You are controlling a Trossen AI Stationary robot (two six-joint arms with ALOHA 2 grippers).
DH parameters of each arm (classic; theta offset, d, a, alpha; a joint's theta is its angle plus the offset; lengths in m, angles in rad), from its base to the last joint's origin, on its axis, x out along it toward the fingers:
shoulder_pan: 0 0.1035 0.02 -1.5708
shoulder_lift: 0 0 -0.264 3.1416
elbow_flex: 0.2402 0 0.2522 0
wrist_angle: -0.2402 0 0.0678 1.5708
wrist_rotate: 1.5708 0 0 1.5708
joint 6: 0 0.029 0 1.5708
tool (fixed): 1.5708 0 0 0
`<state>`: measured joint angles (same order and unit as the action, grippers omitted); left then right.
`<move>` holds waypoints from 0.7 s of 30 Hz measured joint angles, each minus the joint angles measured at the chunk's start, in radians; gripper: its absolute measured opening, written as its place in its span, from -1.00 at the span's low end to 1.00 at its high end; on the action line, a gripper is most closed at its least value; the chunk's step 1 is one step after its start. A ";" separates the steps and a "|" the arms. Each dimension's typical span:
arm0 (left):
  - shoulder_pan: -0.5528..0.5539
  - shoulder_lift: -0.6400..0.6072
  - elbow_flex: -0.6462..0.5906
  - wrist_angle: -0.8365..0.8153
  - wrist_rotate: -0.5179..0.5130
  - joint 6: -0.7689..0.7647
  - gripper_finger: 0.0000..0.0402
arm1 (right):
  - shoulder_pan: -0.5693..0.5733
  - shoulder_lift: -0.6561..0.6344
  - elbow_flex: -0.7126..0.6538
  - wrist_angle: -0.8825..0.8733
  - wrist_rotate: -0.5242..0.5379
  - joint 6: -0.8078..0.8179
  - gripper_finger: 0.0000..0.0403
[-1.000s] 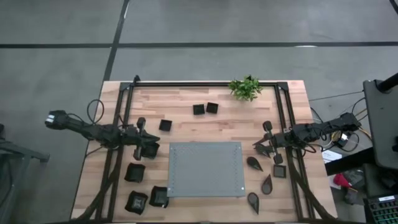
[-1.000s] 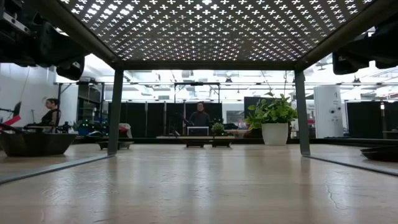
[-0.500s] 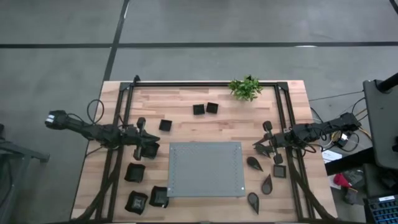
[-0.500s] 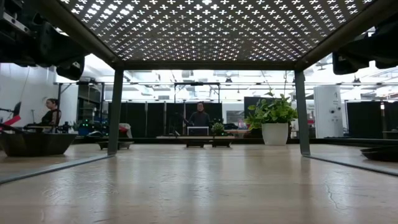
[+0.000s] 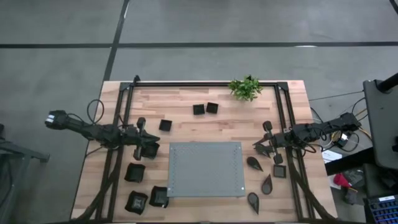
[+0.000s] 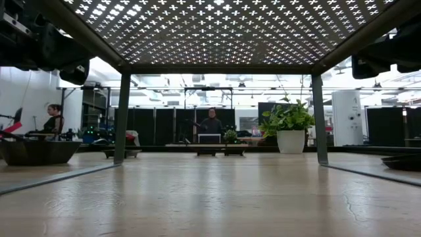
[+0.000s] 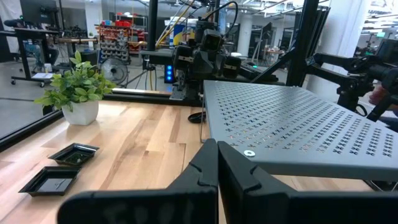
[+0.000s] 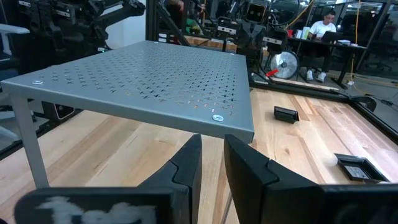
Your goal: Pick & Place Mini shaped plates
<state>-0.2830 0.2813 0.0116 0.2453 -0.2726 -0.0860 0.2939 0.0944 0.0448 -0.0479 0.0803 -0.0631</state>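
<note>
Your left pincer (image 5: 151,148) sits clenched, fingers (image 7: 211,171) pressed together with nothing between them, well above the pale wooden counter (image 5: 186,106) just off the left edge of the grey perforated metal platform (image 5: 205,169). A small square black dish (image 5: 165,125) lies a little beyond its tip toward the far side of the counter. Two more small square black dishes (image 5: 205,109) lie farther out in that same direction, side by side. On the near side of the pincer you have four larger squarish black dishes (image 5: 135,172), none touching the fingers.

Your right pincer (image 5: 261,148) hangs at the platform's right edge, fingers (image 8: 186,165) slightly apart with a narrow gap and nothing gripped. A black teardrop dish (image 5: 254,163) lies just beside its tip, with three more teardrop dishes (image 5: 267,184) trailing toward the near edge. One small square dish (image 5: 279,170) rests just under the arm. The small green leafy plant (image 5: 245,88) stands well apart, at the far edge.
</note>
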 joint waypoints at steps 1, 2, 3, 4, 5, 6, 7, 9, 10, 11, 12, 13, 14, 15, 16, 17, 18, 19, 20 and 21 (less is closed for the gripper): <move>0.000 0.000 0.000 0.000 0.000 0.000 -1.00 | 0.000 0.000 0.000 0.000 0.000 0.000 -0.69; 0.000 0.000 0.000 0.000 0.000 0.000 -1.00 | 0.000 0.000 0.000 0.000 0.000 0.000 -0.69; 0.000 0.000 0.000 0.000 0.000 0.000 -1.00 | 0.000 0.000 0.000 0.000 0.000 0.000 -0.69; 0.000 0.000 0.000 0.000 0.000 0.000 -1.00 | 0.000 0.000 0.000 0.000 0.000 0.000 -0.69; 0.000 0.000 0.000 0.000 0.000 0.000 -1.00 | 0.000 0.000 0.000 0.002 0.000 0.000 -0.69; 0.000 0.000 0.000 0.000 0.000 0.000 -1.00 | 0.000 0.000 0.000 0.004 0.000 0.000 -0.69; 0.000 0.000 0.000 0.000 0.000 0.000 -1.00 | 0.000 0.000 0.000 0.005 0.000 0.003 -0.69; 0.000 0.000 0.000 0.000 0.000 0.000 -1.00 | 0.000 0.000 0.000 0.003 -0.004 0.053 -0.69; 0.000 0.000 0.000 0.000 0.000 0.000 -1.00 | 0.000 0.000 0.000 0.004 -0.012 0.102 -0.69; 0.000 0.000 0.000 0.000 0.000 0.000 -1.00 | 0.000 0.000 0.000 0.014 -0.017 0.146 -0.69; 0.000 0.000 0.000 0.000 0.000 0.000 -1.00 | 0.000 0.000 0.000 0.032 -0.018 0.176 -0.69; 0.000 0.000 0.000 0.000 0.000 0.000 -1.00 | 0.000 0.000 0.000 0.053 -0.018 0.199 -0.69; 0.000 0.000 0.000 0.000 0.000 0.000 -1.00 | 0.000 0.000 0.000 0.071 -0.020 0.223 -0.69; 0.000 0.000 0.000 0.000 0.000 0.000 -1.00 | 0.000 0.000 0.000 0.089 -0.020 0.245 -0.69; 0.000 0.000 0.000 0.000 0.000 0.000 -1.00 | 0.000 0.000 0.000 0.114 -0.021 0.263 -0.69; 0.000 0.000 0.000 0.000 0.000 0.000 -1.00 | 0.000 0.001 0.000 0.146 -0.025 0.275 -0.69; 0.000 0.000 0.000 0.000 0.000 0.000 -1.00 | 0.000 0.001 0.000 0.186 -0.031 0.284 -0.69; 0.000 0.000 0.000 0.000 0.000 0.000 -1.00 | 0.000 0.001 0.000 0.223 -0.034 0.301 -0.69; 0.000 0.000 0.000 0.000 0.000 0.000 -1.00 | 0.000 -0.001 0.000 0.250 -0.035 0.327 -0.69; 0.000 0.000 0.000 0.000 0.000 0.000 -1.00 | 0.000 -0.001 0.000 0.272 -0.035 0.358 -0.69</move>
<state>-0.2830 0.2817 0.0116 0.2454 -0.2728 -0.0861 0.2943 0.0933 0.0448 0.2238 0.0452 0.2945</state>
